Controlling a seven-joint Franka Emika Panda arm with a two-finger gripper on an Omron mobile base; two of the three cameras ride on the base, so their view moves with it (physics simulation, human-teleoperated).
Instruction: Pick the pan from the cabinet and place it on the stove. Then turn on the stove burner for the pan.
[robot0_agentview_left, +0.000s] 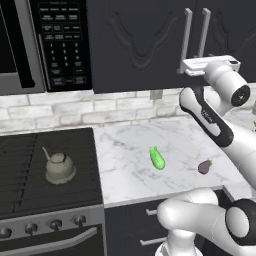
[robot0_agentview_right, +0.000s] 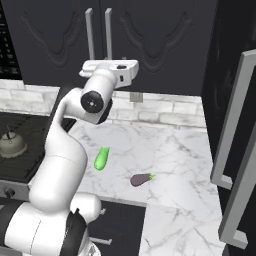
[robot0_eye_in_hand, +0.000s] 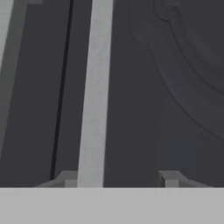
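Note:
The cabinet (robot0_agentview_left: 135, 45) (robot0_agentview_right: 160, 45) (robot0_eye_in_hand: 183, 87) is black with carved doors, and both doors are closed. The pan is hidden. My white hand (robot0_agentview_left: 210, 65) (robot0_agentview_right: 112, 67) is raised against the doors at the lower ends of the two silver bar handles (robot0_agentview_left: 204, 30) (robot0_agentview_right: 107, 30). In the hand view my gripper (robot0_eye_in_hand: 117, 179) is open, with one silver handle (robot0_eye_in_hand: 92, 96) between its fingertips. The bar lies against the left fingertip (robot0_eye_in_hand: 66, 179), and a gap separates it from the right one. The stove (robot0_agentview_left: 30, 150) (robot0_agentview_right: 20, 160) is at the left, with dark knobs (robot0_agentview_left: 55, 225) along its silver front.
A pale-grey kettle (robot0_agentview_left: 60, 167) (robot0_agentview_right: 10, 142) stands on the stove grates. A green vegetable (robot0_agentview_left: 157, 158) (robot0_agentview_right: 101, 158) and a small eggplant (robot0_agentview_left: 204, 166) (robot0_agentview_right: 141, 179) lie on the marble counter (robot0_agentview_left: 130, 145). The microwave (robot0_agentview_left: 45, 45) hangs above the stove. A tall black unit with bar handles (robot0_agentview_right: 235, 150) stands at the right.

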